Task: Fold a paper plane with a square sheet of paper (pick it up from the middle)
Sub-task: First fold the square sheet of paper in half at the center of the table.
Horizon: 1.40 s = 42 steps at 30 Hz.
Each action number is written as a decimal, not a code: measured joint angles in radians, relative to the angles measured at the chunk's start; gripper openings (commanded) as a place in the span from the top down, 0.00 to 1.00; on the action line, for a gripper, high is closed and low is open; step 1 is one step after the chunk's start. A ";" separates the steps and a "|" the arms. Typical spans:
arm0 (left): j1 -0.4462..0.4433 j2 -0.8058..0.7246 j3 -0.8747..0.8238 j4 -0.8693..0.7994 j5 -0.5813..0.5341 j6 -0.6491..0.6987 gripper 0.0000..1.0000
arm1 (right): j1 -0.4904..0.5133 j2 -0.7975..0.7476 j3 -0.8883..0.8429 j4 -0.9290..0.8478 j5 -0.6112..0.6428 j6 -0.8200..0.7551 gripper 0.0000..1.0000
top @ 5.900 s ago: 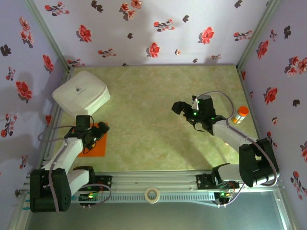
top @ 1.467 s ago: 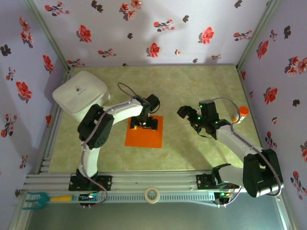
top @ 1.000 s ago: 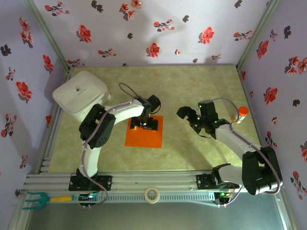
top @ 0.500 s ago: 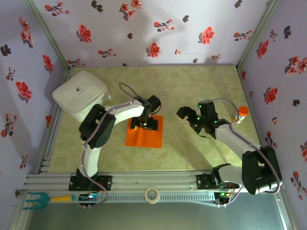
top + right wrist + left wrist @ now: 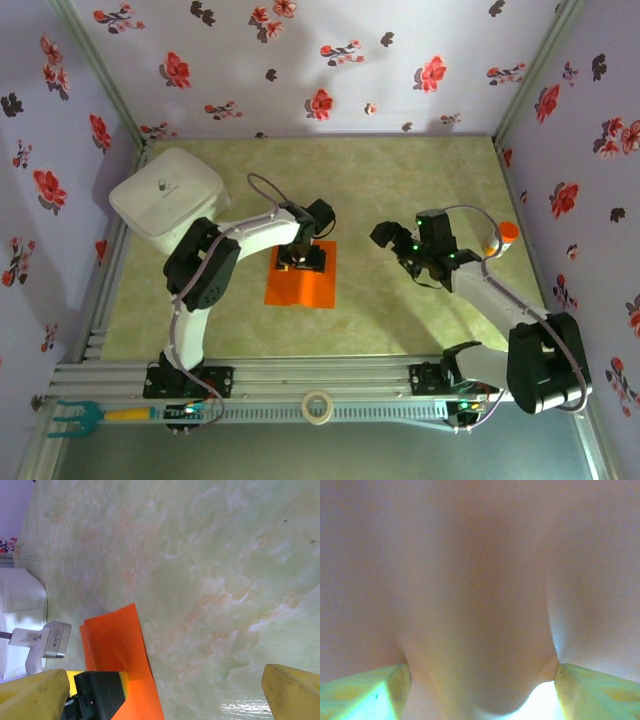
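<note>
The sheet of paper lies near the table's middle with the left gripper down on its 12 o'clock half, jaws partly apart, likely to pinch up the centre, though I cannot tell a grip, while the right gripper hangs wide open, empty, at 3 o'clock.

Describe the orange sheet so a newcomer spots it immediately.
Start at the green marbled table, right of the white box. The square sheet of paper sits mid-table, broad and bright orange; the orange-capped bottle is far smaller, by the right wall.
</note>
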 measured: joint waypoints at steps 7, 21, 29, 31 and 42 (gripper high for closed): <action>-0.012 -0.032 -0.041 0.060 0.006 0.000 0.47 | 0.000 -0.120 -0.009 -0.019 0.093 0.029 0.01; -0.017 -0.158 -0.054 0.187 0.099 -0.001 0.54 | -0.002 -0.264 -0.138 0.023 0.177 0.053 0.01; 0.030 -0.255 -0.139 0.433 0.362 -0.077 0.53 | -0.021 -0.281 -0.162 0.058 0.103 0.049 0.01; 0.043 -0.254 -0.162 0.488 0.415 -0.102 0.54 | -0.027 -0.281 -0.163 0.060 0.093 0.049 0.01; 0.086 -0.212 -0.317 0.765 0.591 -0.243 0.54 | -0.038 -0.199 -0.164 0.136 -0.001 0.049 0.04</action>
